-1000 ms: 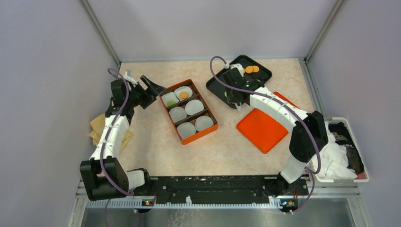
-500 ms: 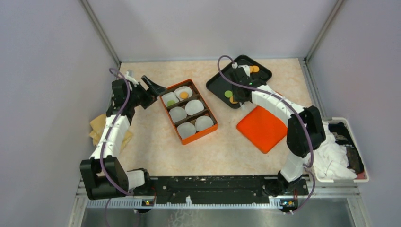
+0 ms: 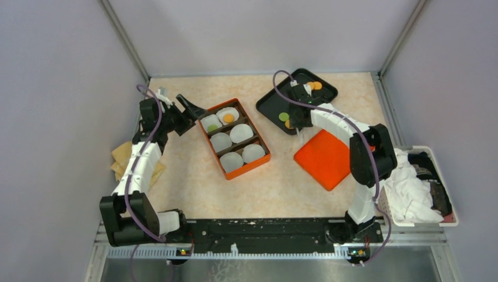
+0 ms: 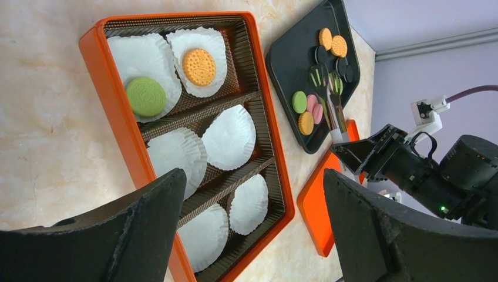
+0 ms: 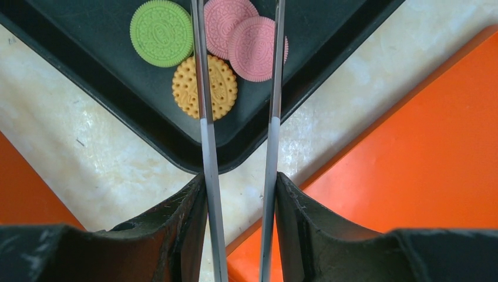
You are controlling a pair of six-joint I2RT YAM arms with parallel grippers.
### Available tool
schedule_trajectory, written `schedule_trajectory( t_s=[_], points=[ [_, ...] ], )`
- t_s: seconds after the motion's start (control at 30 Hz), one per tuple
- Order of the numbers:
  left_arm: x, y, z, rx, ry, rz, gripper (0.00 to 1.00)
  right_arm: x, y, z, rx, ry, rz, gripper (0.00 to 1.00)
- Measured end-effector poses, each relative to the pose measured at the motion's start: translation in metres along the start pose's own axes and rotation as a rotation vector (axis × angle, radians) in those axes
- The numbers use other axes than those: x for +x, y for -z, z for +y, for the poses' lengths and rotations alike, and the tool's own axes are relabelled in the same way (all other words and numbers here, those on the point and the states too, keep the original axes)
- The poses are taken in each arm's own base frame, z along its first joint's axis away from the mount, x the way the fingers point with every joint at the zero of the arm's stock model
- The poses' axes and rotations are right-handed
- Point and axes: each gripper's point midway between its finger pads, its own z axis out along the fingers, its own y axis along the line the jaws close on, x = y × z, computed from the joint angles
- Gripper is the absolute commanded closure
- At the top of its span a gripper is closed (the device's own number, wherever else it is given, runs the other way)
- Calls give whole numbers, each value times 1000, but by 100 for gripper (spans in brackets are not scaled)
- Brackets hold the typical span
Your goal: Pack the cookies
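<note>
The tabletop (image 3: 282, 182) carries everything, so take the orange box (image 4: 110, 100) as your reference. Its flat orange lid (image 3: 323, 158) lies to the right of the box, well apart from it. That looks deliberate, since it leaves the box open for filling. The black tray (image 3: 273, 106) sits right of the box too, a little farther back, and it is the supply.

Your left jaws (image 4: 251, 182) hang just left of the box's far corner, spread wide and empty. They seem parked there so their camera looks straight over the compartments. Your right jaws (image 5: 239, 182) are right of the box, above the tray corner that meets the lid, and they are clamped on a pair of tongs (image 5: 207, 153). The thin blades suit flat discs that fat fingers could not pinch.

Inside the box, 6 white paper cups (image 4: 229, 138) sit 2 to a row. Only the far row is filled, with 1 green cookie (image 4: 145, 97) and 1 orange cookie (image 4: 198, 66).

The remaining cookies (image 5: 205, 87) lie on the tray: 1 green, 1 orange and 2 pink under the tongs, more at the tray's far end. The blades reach past the pink cookies (image 5: 258, 48) to a green one farther up the tray, probably the next pick. Their tips are in view over the middle of the tray, but I cannot tell whether they touch.
</note>
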Motion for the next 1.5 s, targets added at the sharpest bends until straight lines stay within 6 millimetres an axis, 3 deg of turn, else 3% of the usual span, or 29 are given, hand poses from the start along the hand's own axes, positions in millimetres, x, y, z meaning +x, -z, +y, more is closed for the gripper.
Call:
schedule_trajectory(
  t_s=[0.13,0.23,0.43,0.67,0.93,1.3,1.5],
  points=[
    [1,-1,1,-3,3,3,8,-6,-3,2,-13,-14,-5,66],
    [1,-1,2,-4,3,4,8,-7,-4,3,-24,-26,-8,83],
    [1,-2,3,-7,2,7,9,-8,-3,13,-77,-41,-7,96],
    [-2,-5,8,-38,2,-1,9,-12,-4,29,-156,-57,-24,100],
    [-22,-3,-4,-51,-42,-62,9,-17,2,45,-213,-39,-50,100],
    [-29,-9,-10,-64,-57,-74,9,-23,33,73,-288,34,-106,100],
    [-30,-11,-12,-63,-58,-70,9,-21,61,112,-350,115,-135,100]
  ],
)
